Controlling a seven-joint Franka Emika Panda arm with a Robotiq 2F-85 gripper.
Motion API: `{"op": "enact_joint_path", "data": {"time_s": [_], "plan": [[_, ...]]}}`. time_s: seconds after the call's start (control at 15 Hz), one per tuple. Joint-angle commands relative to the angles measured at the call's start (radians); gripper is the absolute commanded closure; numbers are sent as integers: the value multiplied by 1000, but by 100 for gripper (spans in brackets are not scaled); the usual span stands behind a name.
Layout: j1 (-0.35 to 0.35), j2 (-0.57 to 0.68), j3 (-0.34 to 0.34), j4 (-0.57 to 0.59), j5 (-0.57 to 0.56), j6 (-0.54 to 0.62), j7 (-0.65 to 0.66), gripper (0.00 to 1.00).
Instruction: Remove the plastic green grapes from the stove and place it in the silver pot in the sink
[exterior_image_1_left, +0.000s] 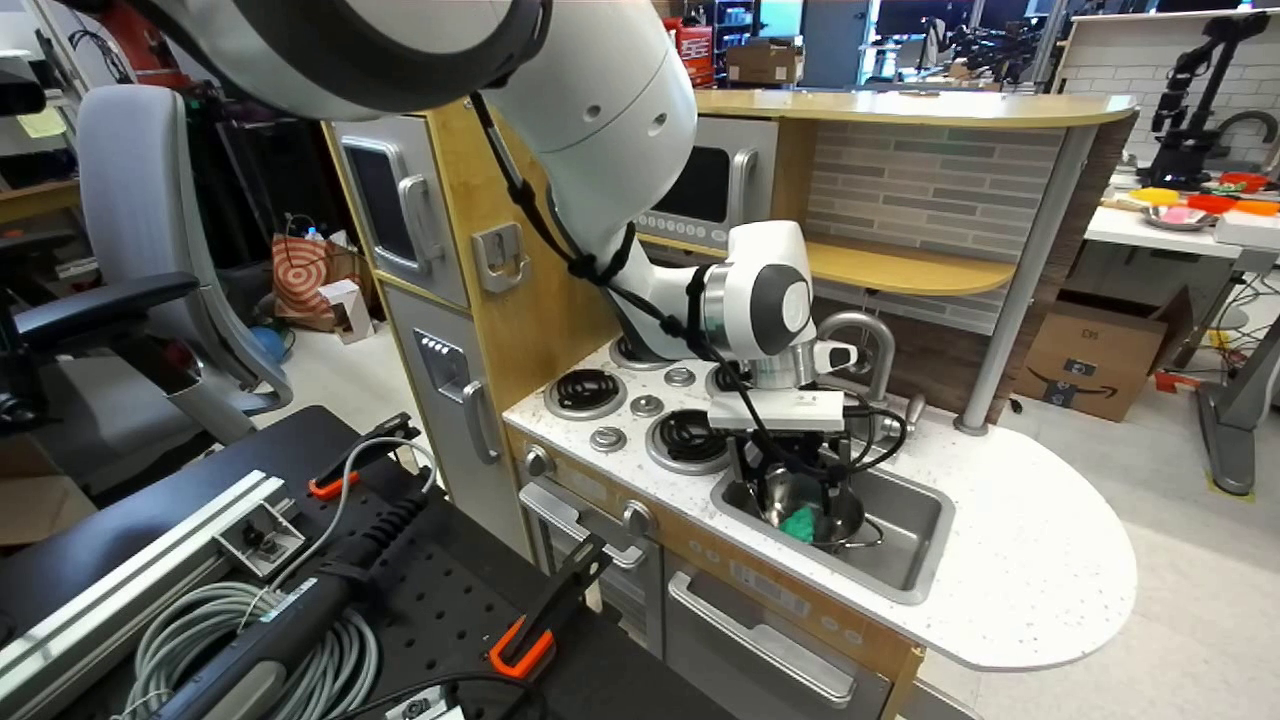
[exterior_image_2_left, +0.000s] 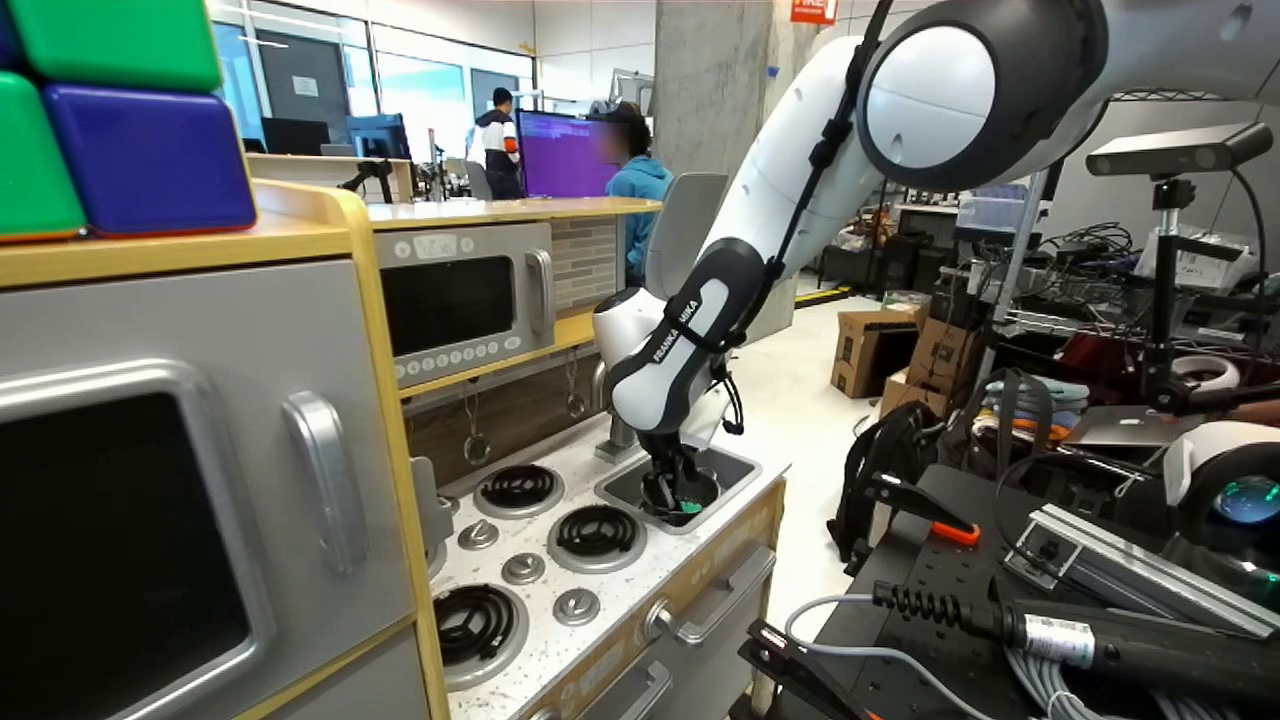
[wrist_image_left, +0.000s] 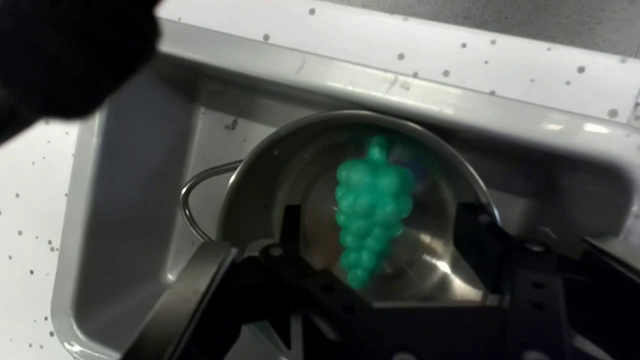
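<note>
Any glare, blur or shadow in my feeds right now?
Wrist view: bright glare inside the silver pot, slightly soft edges on the green grapes, deep shadow in the sink at the picture's right, a dark shape out of focus at upper left. In an exterior view, the far windows look washed out.

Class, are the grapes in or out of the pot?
In: the wrist view shows the green grapes inside the silver pot, between open fingers.

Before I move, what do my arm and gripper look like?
The arm is white and rounded, with dark grey joint parts and lettering showing FRANKA and MIKA. A black cable runs along it, tied on with black bands. The gripper is mostly black and angular, with two fingers and silvery bars; a white block sits above it.
</note>
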Motion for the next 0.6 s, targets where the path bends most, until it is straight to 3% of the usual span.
{"op": "enact_joint_path", "data": {"time_s": [0.0, 0.27, 0.53], "plan": [[5, -148, 55, -211, -26, 14, -121, 0], [-22, -231, 74, -325, -101, 134, -251, 0], [-7, -344, 88, -509, -92, 238, -325, 0]]}}
